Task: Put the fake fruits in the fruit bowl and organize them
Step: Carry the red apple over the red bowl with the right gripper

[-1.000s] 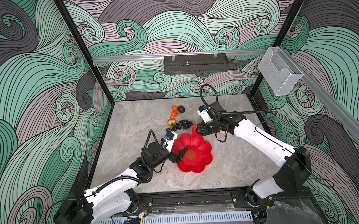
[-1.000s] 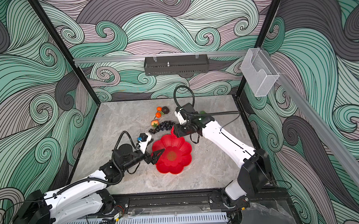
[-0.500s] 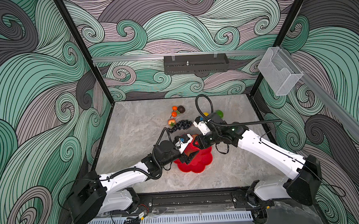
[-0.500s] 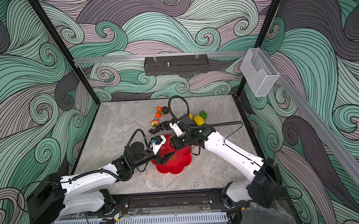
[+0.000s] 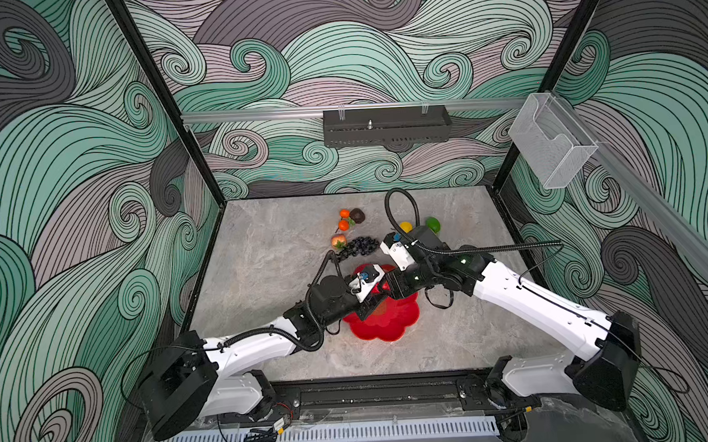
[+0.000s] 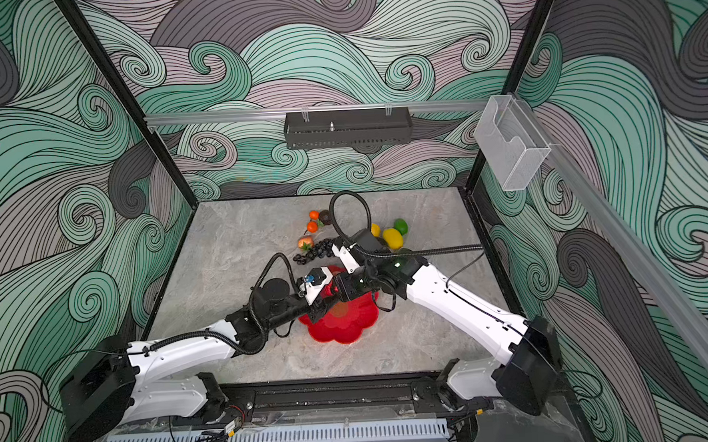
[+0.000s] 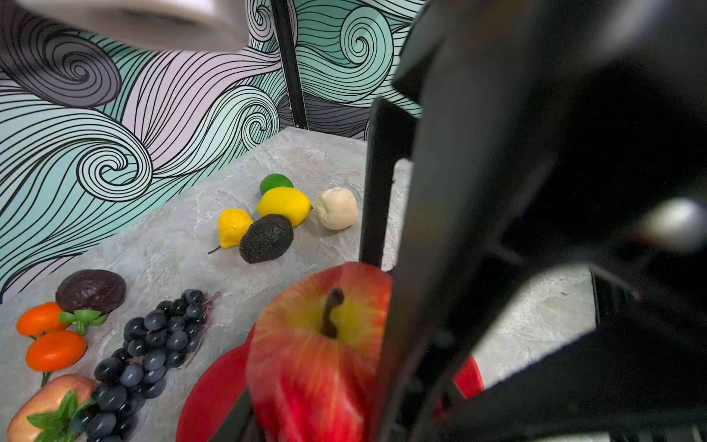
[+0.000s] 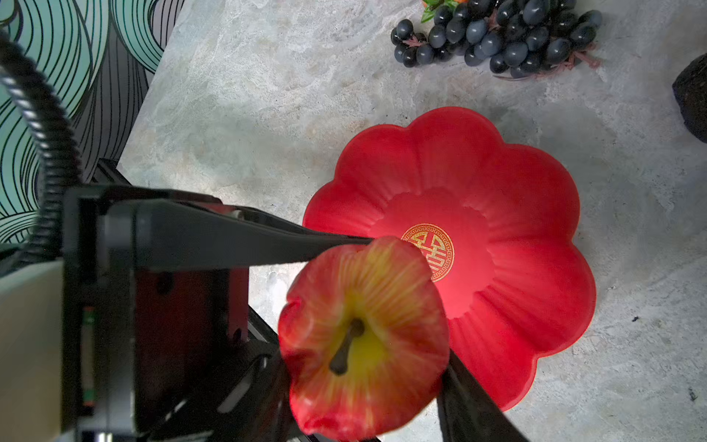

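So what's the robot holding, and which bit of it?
The red apple, by its sides. Left hand and right hand both touch it; which carries unclear.

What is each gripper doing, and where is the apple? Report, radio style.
Status: left gripper shut on red apple; right gripper flanks it, grip unclear. It hangs over empty fruit bowl. Nothing in the way; grape bunch sits beside.

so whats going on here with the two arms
Both arms meet over the red fruit bowl, with the left gripper and the right gripper each set around the red apple in mid-air; it looks like a handover, though which one bears it is unclear. The bowl holds no fruit yet. The grapes, lemon and avocado, among others, lie on the table beyond it.
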